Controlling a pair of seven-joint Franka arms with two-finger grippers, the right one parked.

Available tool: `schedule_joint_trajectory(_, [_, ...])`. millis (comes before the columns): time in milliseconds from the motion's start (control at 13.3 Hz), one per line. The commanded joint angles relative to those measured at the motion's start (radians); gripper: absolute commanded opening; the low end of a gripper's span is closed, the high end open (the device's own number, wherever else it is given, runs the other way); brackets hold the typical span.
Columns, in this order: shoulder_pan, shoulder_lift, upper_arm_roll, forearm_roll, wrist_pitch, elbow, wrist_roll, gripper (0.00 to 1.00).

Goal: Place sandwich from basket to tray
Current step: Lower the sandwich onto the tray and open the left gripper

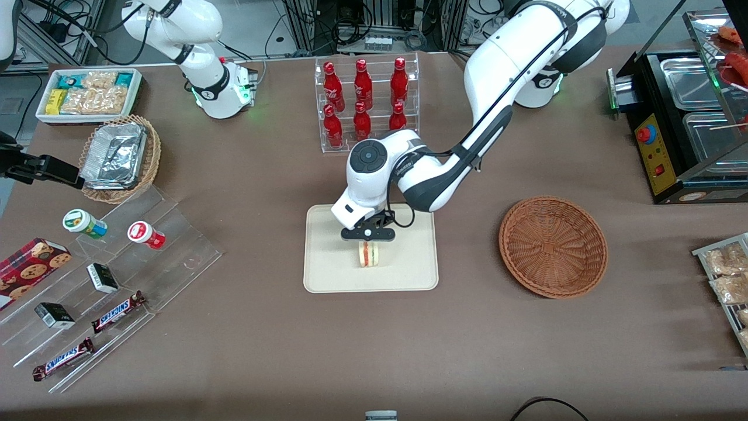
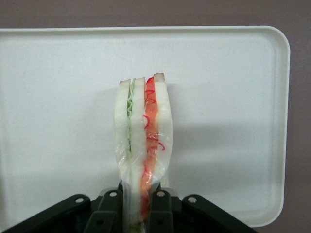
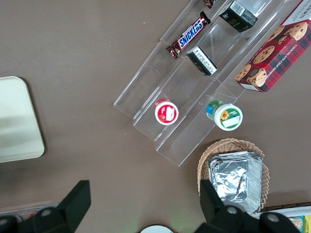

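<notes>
The hand (image 1: 369, 245), of matt black plastic, hangs over the tray (image 1: 327, 275) and pinches the sandwich (image 1: 369, 254), whose soft white bread is wrapped in glossy clear film. The tray looks smooth, matt cream plastic. The basket (image 1: 553, 246) is rough reddish-brown woven wicker. A dull brown cloth-like cover lies on the bench (image 1: 263, 351). The arm's shell (image 1: 508, 64) is glossy white plastic.

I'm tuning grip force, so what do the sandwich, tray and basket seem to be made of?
The sandwich, clamped in the gripper over the tray, looks like soft white bread in glossy clear film; the wrap creases and shines. The tray seems smooth matte cream plastic, though the look leaves that open. The basket is reddish-brown woven wicker, with visible ribbing.
</notes>
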Motion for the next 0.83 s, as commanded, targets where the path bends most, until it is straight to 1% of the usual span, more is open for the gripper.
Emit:
schedule_joint_trajectory(0, [-0.019,0.046,0.007,0.045,0.002,0.062,-0.006,0.18])
schedule_joint_trajectory(226, [-0.019,0.059,0.007,0.046,0.002,0.064,-0.01,0.18])
schedule_joint_trajectory(301, [-0.019,0.062,0.007,0.048,0.003,0.065,-0.013,0.22])
schedule_joint_trajectory(376, [-0.019,0.063,0.007,0.048,0.002,0.064,-0.015,0.37])
schedule_joint_trajectory(452, [-0.019,0.062,0.007,0.055,0.002,0.064,-0.015,0.63])
schedule_joint_trajectory(527, [-0.019,0.063,0.007,0.062,0.002,0.064,-0.016,0.81])
schedule_joint_trajectory(602, [-0.019,0.06,0.007,0.062,0.0,0.064,-0.016,0.93])
schedule_joint_trajectory(677, [-0.019,0.054,0.007,0.062,-0.003,0.064,-0.016,0.98])
schedule_joint_trajectory(753, [-0.018,0.048,0.007,0.06,-0.008,0.064,-0.018,0.98])
